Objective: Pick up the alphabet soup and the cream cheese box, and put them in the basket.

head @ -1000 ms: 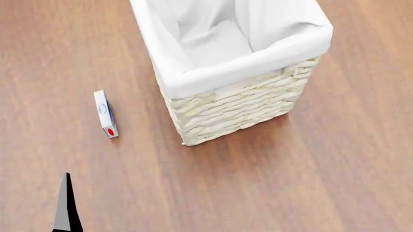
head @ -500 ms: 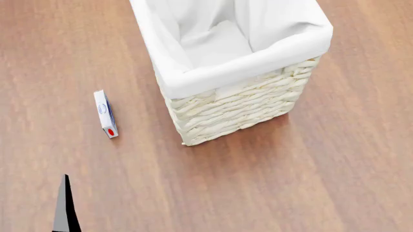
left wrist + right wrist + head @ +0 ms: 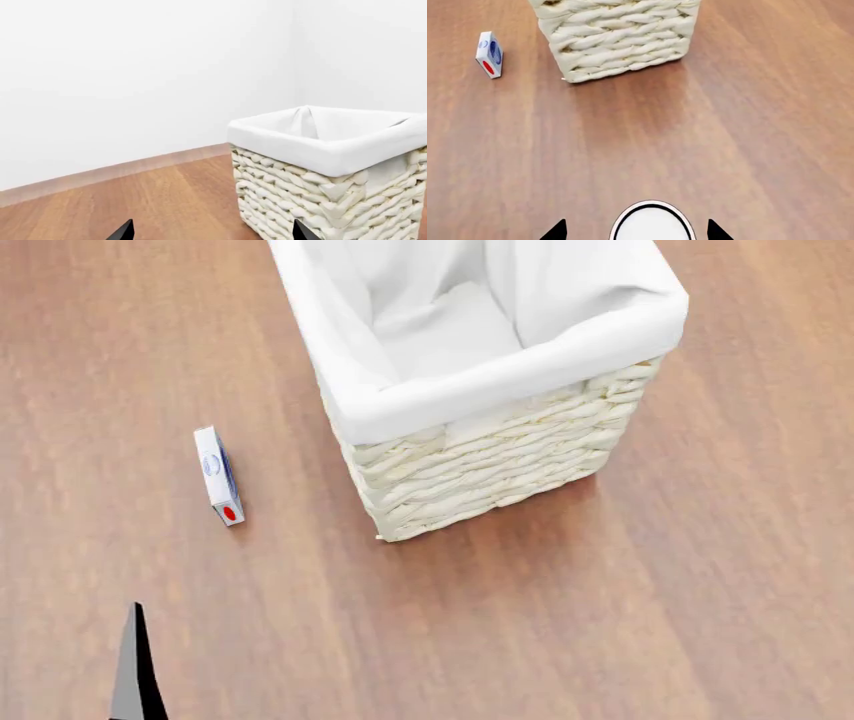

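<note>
Gaping wide, left pincer [image 3: 212, 234] and right pincer [image 3: 634, 231]; cream cheese box [image 3: 218, 476] lies near basket [image 3: 481, 462]

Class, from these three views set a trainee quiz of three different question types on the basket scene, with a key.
1. True or false: the cream cheese box lies inside the basket.
2. In the head view, the box lies on which side of the basket: A left, B right?
3. Fill in: the basket's liner is ____ in colour.

Key: 1 false, it rests on the wooden floor; 2 A; 3 white.
</note>
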You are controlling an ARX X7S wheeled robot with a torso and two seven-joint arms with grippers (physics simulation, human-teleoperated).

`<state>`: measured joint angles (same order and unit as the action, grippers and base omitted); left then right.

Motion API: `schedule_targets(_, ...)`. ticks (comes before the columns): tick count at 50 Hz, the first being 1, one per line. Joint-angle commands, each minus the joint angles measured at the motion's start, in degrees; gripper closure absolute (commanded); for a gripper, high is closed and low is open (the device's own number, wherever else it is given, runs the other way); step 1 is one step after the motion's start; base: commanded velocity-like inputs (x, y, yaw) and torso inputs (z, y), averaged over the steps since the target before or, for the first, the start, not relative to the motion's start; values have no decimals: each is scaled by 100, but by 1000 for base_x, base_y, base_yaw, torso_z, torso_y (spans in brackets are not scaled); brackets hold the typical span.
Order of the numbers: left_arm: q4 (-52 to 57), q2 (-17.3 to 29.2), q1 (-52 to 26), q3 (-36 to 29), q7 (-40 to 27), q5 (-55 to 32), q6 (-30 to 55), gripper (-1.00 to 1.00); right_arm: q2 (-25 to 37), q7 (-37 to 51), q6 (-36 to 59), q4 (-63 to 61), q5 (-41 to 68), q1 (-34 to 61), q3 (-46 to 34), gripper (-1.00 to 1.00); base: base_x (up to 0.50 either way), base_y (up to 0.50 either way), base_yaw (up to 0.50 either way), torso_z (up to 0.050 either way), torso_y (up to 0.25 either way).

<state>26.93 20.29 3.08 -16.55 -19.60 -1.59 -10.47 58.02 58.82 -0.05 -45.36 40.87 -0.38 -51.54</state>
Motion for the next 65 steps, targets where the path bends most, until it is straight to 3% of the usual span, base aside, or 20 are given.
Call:
schedule_targets(1, 18, 21, 32, -1, -28, -16, -23, -100, 16, -76, -152, 194, 57, -149, -29, -100, 0, 0, 0, 0, 0)
schedule_targets(25, -22, 13, -22, -82, -72, 34, 21, -100, 118, -49, -287, 302, 248, -160, 102, -100, 0, 0, 0, 0, 0)
schedule_targets(65, -102, 58, -49, -86, -171, 14, -4, -100, -261, -407, -286, 946, 407, -105, 9, -100, 0, 0, 0, 0, 0)
